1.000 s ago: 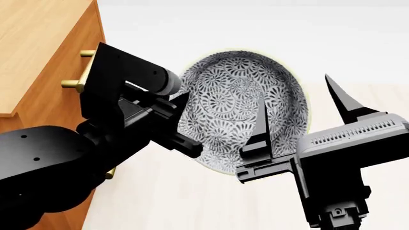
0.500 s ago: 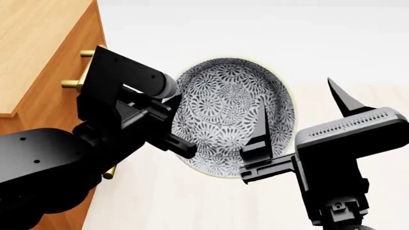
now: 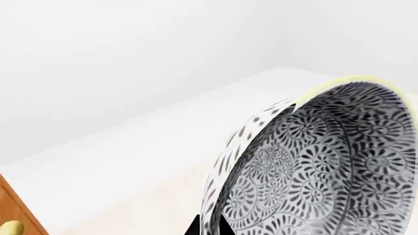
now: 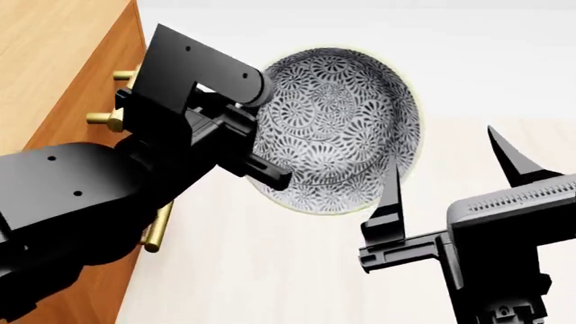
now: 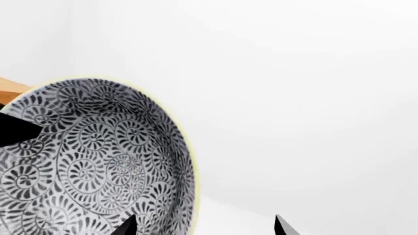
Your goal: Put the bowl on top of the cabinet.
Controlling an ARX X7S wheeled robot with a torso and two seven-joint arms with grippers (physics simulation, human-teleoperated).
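The bowl, white with a dense grey floral pattern, hangs tilted on its side in the air beside the cabinet. My left gripper is shut on the bowl's wall at its lower left. In the left wrist view its two black tips straddle the bowl. My right gripper is open, low and to the right, with its nearer finger at the rim. The right wrist view shows the bowl ahead of the open right gripper.
Brass bar handles stick out of the cabinet front right behind my left arm, and another handle is lower down. A pale floor and a white wall lie beyond. A cabinet corner shows in the left wrist view.
My left gripper has lifted the bowl up. The right gripper has dropped down and to the right, so its finger now overlaps only the bowl's edge.
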